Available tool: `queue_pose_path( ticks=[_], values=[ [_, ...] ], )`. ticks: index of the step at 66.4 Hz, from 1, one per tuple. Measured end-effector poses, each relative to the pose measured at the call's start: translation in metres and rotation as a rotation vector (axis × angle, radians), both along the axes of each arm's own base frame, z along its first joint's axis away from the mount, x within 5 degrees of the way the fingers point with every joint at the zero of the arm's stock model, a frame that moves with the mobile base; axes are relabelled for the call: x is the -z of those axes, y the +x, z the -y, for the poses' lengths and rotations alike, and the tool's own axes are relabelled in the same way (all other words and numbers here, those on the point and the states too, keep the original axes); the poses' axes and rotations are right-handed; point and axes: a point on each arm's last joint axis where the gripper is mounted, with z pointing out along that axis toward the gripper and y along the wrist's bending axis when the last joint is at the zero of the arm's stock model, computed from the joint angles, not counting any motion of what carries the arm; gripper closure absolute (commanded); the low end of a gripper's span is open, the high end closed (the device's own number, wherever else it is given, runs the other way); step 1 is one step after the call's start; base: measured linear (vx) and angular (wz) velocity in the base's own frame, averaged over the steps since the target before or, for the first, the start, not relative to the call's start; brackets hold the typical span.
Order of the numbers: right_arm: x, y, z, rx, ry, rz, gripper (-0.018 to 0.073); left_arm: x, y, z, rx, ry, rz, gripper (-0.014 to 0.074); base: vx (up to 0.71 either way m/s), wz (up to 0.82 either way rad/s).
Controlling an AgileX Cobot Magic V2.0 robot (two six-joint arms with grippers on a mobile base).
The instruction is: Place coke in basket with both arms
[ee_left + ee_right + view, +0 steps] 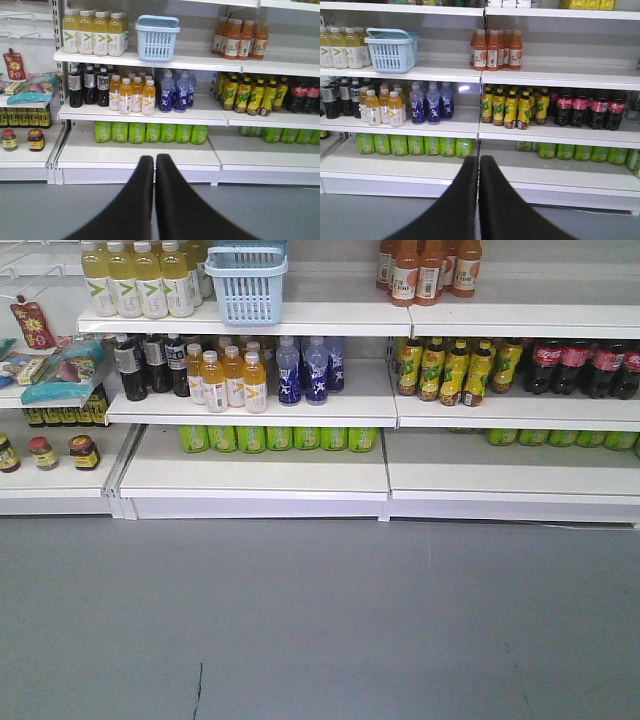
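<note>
Coke bottles (pixel 590 107) with red wraps stand in a row at the right end of the middle shelf, also seen as coke (pixel 585 366) in the front view and coke (pixel 301 96) in the left wrist view. The light blue basket (pixel 246 282) sits on the top shelf, left of centre; basket (pixel 157 37), basket (pixel 391 49). My left gripper (pixel 154 158) is shut, empty, back from the shelves over the floor. My right gripper (pixel 479 160) is likewise shut and empty, well short of the coke. Neither gripper shows in the front view.
Pale yellow bottles (pixel 138 279) stand left of the basket, orange bottles (pixel 428 268) to its right. The middle shelf holds dark bottles (pixel 148 362), orange-yellow bottles (pixel 230 378), blue bottles (pixel 306 369) and yellow-green bottles (pixel 455 369). Green cans (pixel 278 438) lie below. Grey floor (pixel 320 620) fronts the shelves.
</note>
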Motion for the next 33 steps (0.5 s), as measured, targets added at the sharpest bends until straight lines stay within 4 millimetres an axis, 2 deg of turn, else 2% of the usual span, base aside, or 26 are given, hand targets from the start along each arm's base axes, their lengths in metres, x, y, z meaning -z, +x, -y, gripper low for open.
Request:
queue_pose_path(
  ticks=[33],
  values=[
    [0.0,0.0,0.0,0.0,0.001,0.0,0.0564,0.0,0.0,0.0,0.0,-0.001,0.0,0.0602,0.0,0.0]
  ],
)
